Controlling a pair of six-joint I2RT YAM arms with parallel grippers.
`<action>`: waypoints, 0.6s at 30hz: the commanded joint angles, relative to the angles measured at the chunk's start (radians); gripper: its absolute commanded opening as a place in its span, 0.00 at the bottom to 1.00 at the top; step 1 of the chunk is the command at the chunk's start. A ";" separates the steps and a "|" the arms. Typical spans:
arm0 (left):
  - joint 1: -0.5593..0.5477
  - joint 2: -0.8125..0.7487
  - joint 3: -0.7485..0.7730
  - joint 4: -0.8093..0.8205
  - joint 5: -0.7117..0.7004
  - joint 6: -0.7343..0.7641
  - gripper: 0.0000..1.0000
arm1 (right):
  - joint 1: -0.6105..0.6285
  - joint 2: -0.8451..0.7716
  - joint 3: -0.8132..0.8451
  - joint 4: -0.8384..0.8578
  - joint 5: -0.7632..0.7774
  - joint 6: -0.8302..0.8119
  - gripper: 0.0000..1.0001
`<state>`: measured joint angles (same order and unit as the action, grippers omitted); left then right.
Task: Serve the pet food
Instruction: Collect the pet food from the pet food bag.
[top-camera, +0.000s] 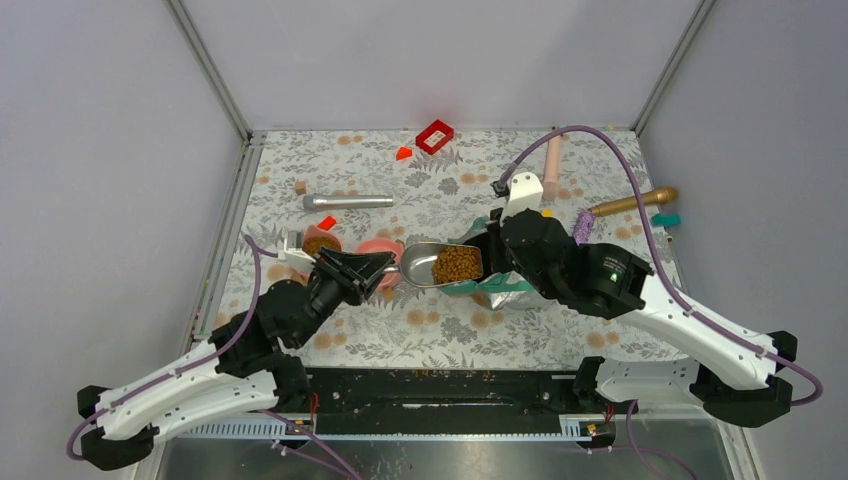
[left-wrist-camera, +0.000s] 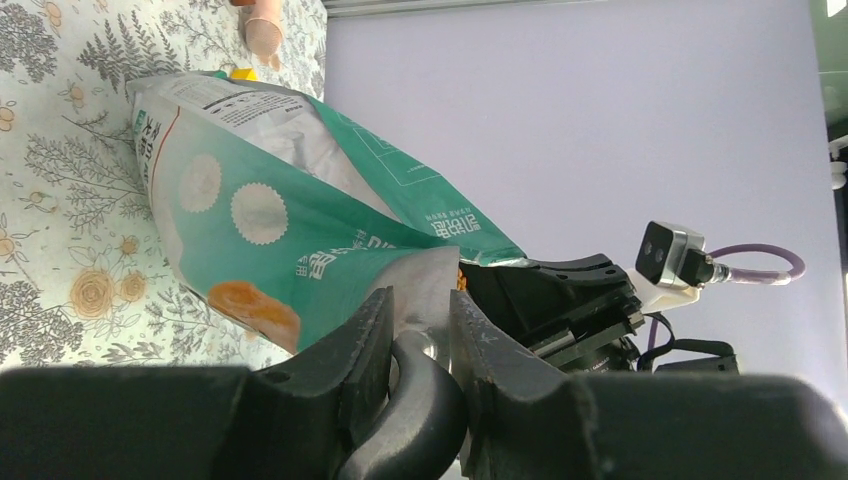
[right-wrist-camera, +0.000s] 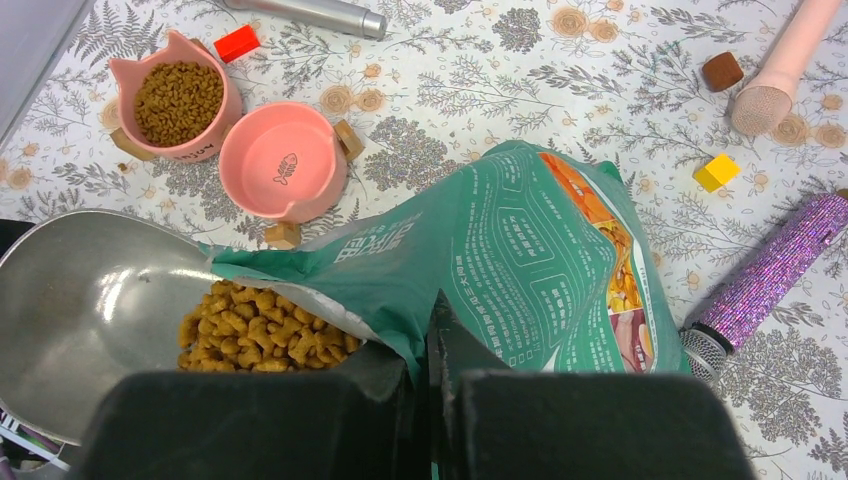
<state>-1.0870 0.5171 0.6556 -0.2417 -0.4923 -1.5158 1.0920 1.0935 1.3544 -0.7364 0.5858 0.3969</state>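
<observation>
A teal-green and white pouch (top-camera: 500, 288) lies on the flowered table, its open mouth facing left. My right gripper (top-camera: 490, 262) is shut on the pouch's upper lip (right-wrist-camera: 430, 335), holding it up. My left gripper (top-camera: 385, 265) is shut on the silver handle (left-wrist-camera: 425, 400) of a metal scoop (top-camera: 425, 265) whose bowl sits in the pouch mouth. The scoop (right-wrist-camera: 90, 300) carries a heap of pet food (right-wrist-camera: 250, 330). Left of the scoop stand two pink bowls: a cat-eared bowl (right-wrist-camera: 178, 95) full of kibble and a round bowl (right-wrist-camera: 283, 160) that is empty.
A silver cylinder (top-camera: 348, 201) lies behind the bowls. A red box (top-camera: 435, 135) and red blocks sit at the back. A pink microphone (top-camera: 552, 165), a gold one (top-camera: 632, 203) and a purple glitter one (right-wrist-camera: 770, 270) lie right of the pouch. Small blocks (right-wrist-camera: 718, 172) are scattered around.
</observation>
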 joint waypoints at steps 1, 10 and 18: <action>0.016 -0.016 -0.054 0.061 -0.034 0.029 0.00 | -0.005 -0.070 0.046 0.046 0.063 0.005 0.00; 0.016 0.005 -0.088 0.148 -0.062 -0.035 0.00 | -0.006 -0.054 0.081 0.050 0.031 0.025 0.00; 0.016 0.128 -0.063 0.285 -0.065 -0.085 0.00 | -0.005 -0.052 0.088 0.062 0.018 0.052 0.00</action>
<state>-1.0805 0.5804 0.5739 -0.0597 -0.5117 -1.5803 1.0897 1.0889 1.3605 -0.7521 0.5850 0.4156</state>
